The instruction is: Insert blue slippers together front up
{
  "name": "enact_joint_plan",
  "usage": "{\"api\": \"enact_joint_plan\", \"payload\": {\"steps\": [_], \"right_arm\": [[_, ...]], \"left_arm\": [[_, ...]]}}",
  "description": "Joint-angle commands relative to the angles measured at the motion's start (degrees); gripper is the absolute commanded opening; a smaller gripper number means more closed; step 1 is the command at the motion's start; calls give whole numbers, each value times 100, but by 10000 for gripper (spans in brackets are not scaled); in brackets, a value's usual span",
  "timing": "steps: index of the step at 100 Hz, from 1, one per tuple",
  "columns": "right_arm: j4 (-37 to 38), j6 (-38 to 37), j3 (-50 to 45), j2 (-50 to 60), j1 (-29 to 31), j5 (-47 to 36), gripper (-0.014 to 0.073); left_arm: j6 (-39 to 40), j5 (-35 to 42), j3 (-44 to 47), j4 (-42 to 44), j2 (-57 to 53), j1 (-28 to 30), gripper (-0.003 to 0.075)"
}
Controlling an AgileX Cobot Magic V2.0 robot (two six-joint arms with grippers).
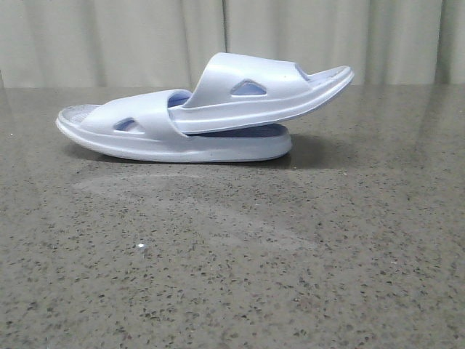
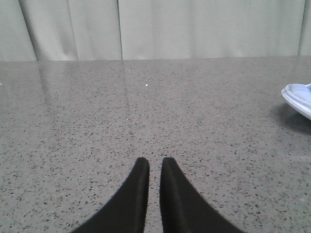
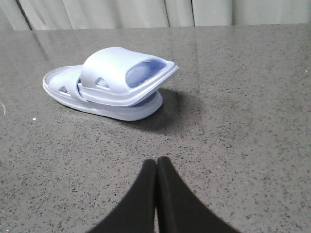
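The two blue slippers lie nested on the table at the middle back. The lower slipper (image 1: 138, 138) lies flat. The upper slipper (image 1: 280, 94) has one end tucked under the lower one's strap and its other end raised to the right. Both show in the right wrist view, the upper (image 3: 114, 68) on the lower (image 3: 124, 111). An edge of a slipper (image 2: 299, 97) shows in the left wrist view. My left gripper (image 2: 155, 162) is empty, its fingers a narrow slit apart, well away from the slippers. My right gripper (image 3: 156, 162) is shut and empty, short of the slippers.
A dark speckled stone table (image 1: 232, 262) spreads in front of the slippers. A pale curtain (image 1: 145, 36) hangs behind the table's far edge. Neither arm shows in the front view.
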State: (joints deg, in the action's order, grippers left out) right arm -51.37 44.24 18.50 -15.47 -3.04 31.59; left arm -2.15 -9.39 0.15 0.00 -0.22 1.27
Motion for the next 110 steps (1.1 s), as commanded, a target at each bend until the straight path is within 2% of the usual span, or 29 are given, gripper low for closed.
{"api": "enact_joint_plan", "payload": {"steps": [1, 63, 85, 90, 95, 110], "right_arm": [[-191, 4, 144, -34, -8, -258, -89], [-191, 4, 144, -34, -8, -258, -89], [-93, 4, 144, -34, -8, -1320, -89], [240, -59, 144, -34, -8, -1592, -89], [858, -437, 131, -34, -8, -1776, -89], [3421, -2909, -200, -34, -8, -2650, -89]], "left_arm": [[55, 409, 58, -46, -174, 17, 15], [55, 409, 58, -46, -174, 17, 15], [55, 409, 58, -46, -174, 17, 15], [55, 409, 58, -46, -174, 17, 15], [55, 409, 58, -46, -174, 17, 15], [55, 409, 58, -46, -174, 17, 15]]}}
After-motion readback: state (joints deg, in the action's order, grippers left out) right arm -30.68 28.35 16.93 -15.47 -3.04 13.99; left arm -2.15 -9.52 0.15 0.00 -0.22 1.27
